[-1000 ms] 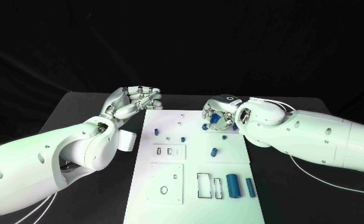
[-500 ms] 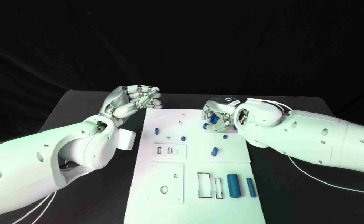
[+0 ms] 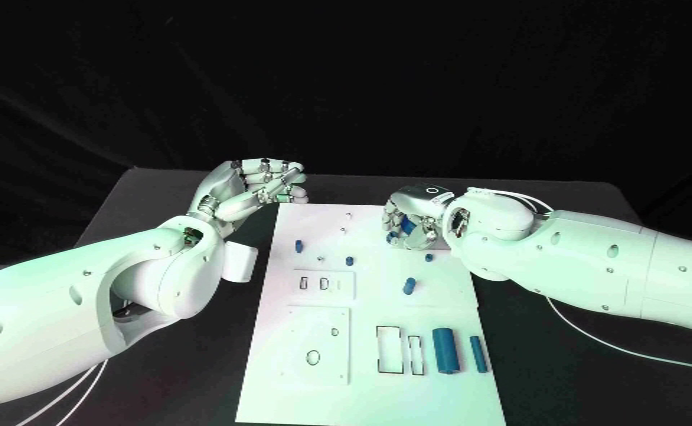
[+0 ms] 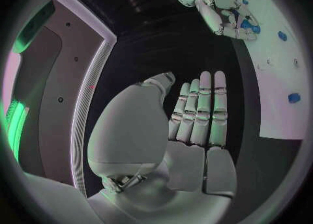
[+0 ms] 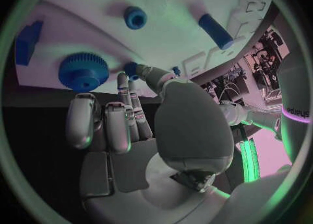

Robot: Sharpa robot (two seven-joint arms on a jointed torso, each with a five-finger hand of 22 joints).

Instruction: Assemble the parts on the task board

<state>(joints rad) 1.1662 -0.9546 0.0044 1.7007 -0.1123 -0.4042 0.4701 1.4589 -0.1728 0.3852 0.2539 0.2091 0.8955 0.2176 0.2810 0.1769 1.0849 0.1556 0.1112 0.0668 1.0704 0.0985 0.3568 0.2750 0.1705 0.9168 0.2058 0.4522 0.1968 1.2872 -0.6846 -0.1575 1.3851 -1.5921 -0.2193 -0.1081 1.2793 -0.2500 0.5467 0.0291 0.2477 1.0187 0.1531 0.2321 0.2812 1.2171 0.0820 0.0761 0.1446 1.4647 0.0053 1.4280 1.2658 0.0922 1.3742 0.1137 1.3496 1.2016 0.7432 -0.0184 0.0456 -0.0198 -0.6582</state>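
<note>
Task board (image 3: pixel 368 346) bears blue parts (image 3: pixel 444 352); slots open.

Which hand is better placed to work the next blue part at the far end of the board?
The right hand: it sits over the task board's far right corner, fingertips at a small blue part beside the blue gear. The left hand hangs off the board's far left corner, holding nothing.
</note>
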